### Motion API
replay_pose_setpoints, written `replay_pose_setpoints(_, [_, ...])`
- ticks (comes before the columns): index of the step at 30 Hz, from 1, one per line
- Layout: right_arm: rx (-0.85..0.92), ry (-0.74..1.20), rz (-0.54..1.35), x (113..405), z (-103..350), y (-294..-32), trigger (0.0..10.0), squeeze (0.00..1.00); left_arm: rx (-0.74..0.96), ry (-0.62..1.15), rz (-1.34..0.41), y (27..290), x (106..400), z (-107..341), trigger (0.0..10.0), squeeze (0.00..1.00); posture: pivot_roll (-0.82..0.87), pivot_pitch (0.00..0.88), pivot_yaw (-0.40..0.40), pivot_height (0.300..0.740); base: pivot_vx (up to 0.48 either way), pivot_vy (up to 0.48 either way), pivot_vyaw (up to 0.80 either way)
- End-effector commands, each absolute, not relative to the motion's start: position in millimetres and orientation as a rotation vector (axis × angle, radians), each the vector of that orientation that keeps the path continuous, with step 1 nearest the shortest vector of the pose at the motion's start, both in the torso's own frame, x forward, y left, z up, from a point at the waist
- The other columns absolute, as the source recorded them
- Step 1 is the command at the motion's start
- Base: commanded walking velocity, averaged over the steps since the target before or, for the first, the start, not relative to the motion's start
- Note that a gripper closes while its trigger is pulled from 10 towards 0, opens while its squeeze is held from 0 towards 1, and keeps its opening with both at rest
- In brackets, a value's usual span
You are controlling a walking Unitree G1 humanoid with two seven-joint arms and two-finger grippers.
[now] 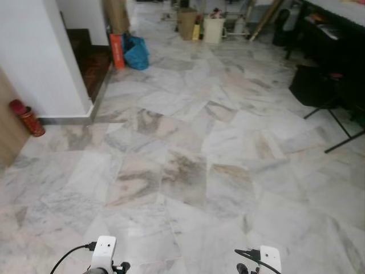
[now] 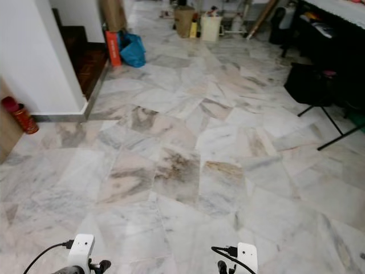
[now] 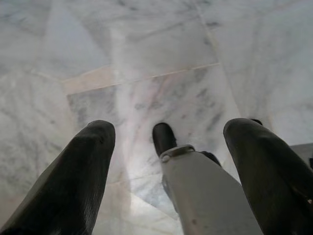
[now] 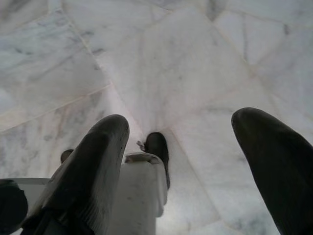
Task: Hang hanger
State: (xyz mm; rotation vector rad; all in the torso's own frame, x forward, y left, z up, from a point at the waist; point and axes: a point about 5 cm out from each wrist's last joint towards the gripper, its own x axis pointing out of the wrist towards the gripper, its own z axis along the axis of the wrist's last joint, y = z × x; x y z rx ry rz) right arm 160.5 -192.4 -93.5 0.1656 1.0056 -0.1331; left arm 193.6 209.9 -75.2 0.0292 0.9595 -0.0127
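Currently search step, no hanger seen | left gripper (image 3: 166, 161) wide, empty | right gripper (image 4: 181, 161) wide, empty | marble floor (image 1: 188, 142) ahead | next: locate hanger, likely upper frame.

- Left gripper (image 3: 168, 142) pointed down at the floor, jaws spread wide with nothing between them
- Two black fingers (image 3: 78, 176) thick and blurred at close range
- Silver leg (image 3: 210, 196) with a black foot (image 3: 163, 137) beneath, standing on the floor
- Marble floor (image 3: 146, 54), grey-veined, pale seams crossing
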Motion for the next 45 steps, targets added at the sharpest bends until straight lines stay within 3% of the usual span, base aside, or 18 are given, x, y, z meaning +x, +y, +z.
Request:
replay_pose_setpoints(1, [0.152,1.020,-0.126,157.8,-94.8,-191.2,10.0,0.00,0.012,0.966,-0.018,208.6,192.3,-76.2,10.0,0.00,-0.05,0.000,-0.038,0.740,0.000,0.000,-0.79])
replay_pose_setpoints(28, [0.125,1.021,-0.097,160.2,-93.5,-194.0,10.0,0.00,0.050,0.971,-0.074,209.9,191.3,-75.9,10.0,0.00,-0.06,0.000,-0.036,0.740,0.000,0.000,-0.79])
replay_pose_setpoints(36, [0.127,1.018,-0.103,160.9,-93.1,-194.9,10.0,0.00,0.059,0.971,-0.093,209.8,192.6,-75.1,10.0,0.00,-0.06,0.000,-0.035,0.740,0.000,-0.409,-0.80])
replay_pose_setpoints(45, [0.123,1.007,-0.106,163.5,-91.7,-196.8,10.0,0.00,0.054,0.967,-0.092,209.6,193.8,-74.6,10.0,0.00,-0.08,0.000,-0.029,0.740,0.000,0.000,-0.80])
